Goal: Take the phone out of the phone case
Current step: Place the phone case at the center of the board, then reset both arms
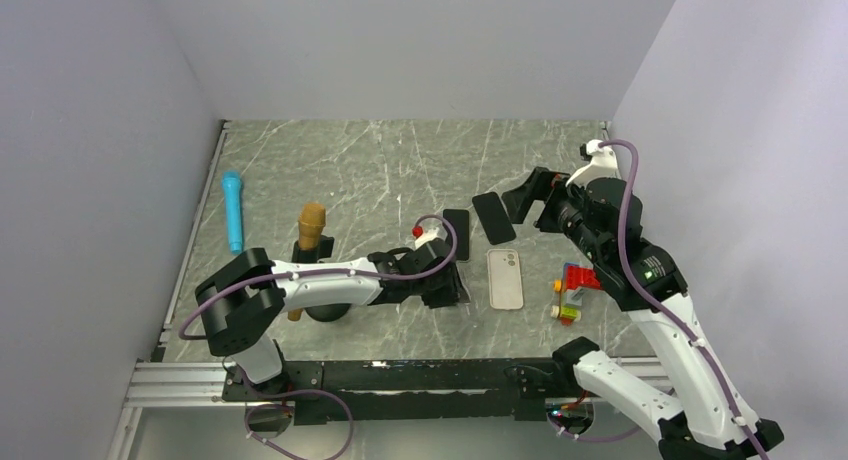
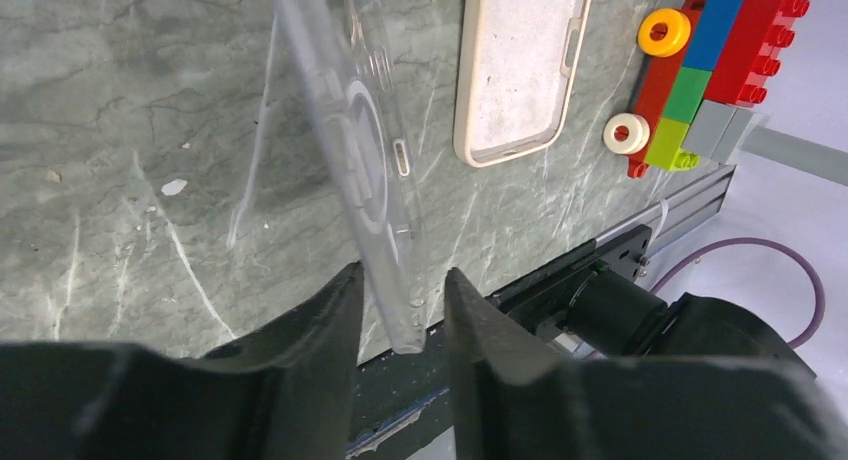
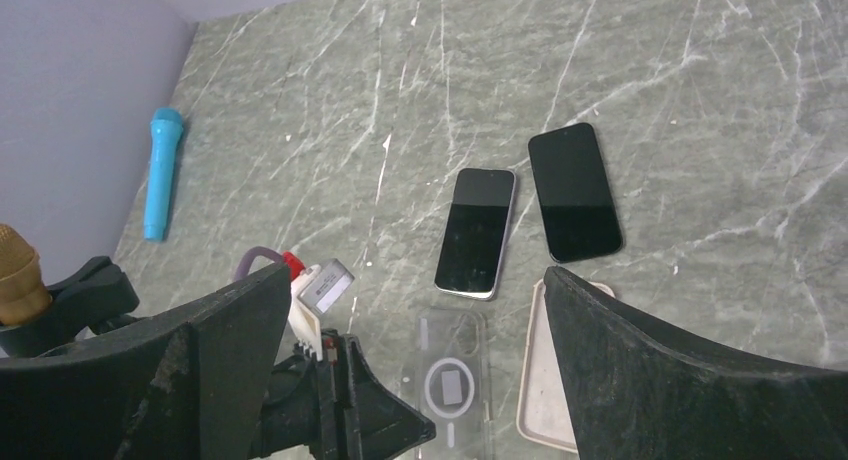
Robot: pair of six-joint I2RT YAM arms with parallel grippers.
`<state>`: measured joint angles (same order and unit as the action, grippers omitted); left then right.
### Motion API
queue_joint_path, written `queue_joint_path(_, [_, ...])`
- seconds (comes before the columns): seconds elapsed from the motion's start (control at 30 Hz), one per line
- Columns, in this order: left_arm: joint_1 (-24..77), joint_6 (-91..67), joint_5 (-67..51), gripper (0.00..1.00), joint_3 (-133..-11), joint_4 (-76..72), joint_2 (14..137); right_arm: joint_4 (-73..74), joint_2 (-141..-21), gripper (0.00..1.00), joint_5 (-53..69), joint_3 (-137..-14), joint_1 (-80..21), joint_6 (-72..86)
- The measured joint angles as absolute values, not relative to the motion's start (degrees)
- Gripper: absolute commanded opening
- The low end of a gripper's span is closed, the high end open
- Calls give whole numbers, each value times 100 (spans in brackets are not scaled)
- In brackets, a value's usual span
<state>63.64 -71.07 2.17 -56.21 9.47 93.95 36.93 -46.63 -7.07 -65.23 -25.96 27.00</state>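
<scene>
A clear phone case [image 2: 375,150] lies empty, its edge between the jaws of my left gripper [image 2: 400,280]. The left finger touches it and a small gap shows at the right finger. In the right wrist view the clear case [image 3: 455,385] lies beside the left gripper [image 3: 360,400]. Two black phones [image 1: 456,233] [image 1: 493,217] lie bare on the table, face up, also in the right wrist view [image 3: 476,232] [image 3: 574,192]. An empty beige case [image 1: 505,278] lies in front of them. My right gripper [image 1: 525,195] is wide open and empty above the phones.
A toy brick block with rings [image 1: 572,292] sits right of the beige case. A blue microphone [image 1: 233,210] lies at the far left. A gold-headed microphone [image 1: 311,228] stands by the left arm. Walls close in the table on three sides.
</scene>
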Motion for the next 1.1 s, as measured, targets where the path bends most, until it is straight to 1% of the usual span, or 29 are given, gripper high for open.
queue_joint_path(0.07, [6355,-7043,211,51,-5621,928,9389,3758,-4611,100,-720,-6541,-2596,2698])
queue_joint_path(0.2, [6307,-6796,259,70,-5621,1059,9201,3918,-4547,100,-775,-6696,-2596,2672])
queue_joint_path(0.3, [6281,-6464,458,92,-5695,1448,8812,4053,-4449,100,-897,-6827,-2596,2628])
queue_joint_path(0.37, [6274,-6243,598,97,-5828,1680,8558,4088,-4366,100,-985,-6875,-2596,2596])
queue_joint_path(0.47, [6270,-5808,856,99,-6171,2067,8090,4237,-4281,100,-1203,-7004,-2596,2569])
queue_joint_path(0.63, [6267,-4825,1050,100,-6910,2423,7212,4604,-4270,100,-1649,-7483,-2596,2512])
queue_joint_path(0.8, [6265,-3605,993,99,-8246,2738,6567,4720,-4128,100,-2078,-7765,-2596,2408])
queue_joint_path(0.87, [6265,-3186,1035,100,-8578,2773,6285,4724,-3990,100,-2191,-7776,-2596,2368])
queue_joint_path(0.97, [6265,-2510,1223,99,-8621,2749,5570,4735,-3710,100,-2314,-7776,-2593,2322])
queue_joint_path(1.1, [6265,-1745,1763,99,-8082,2462,4329,4709,-3245,100,-2392,-7776,-2591,2279])
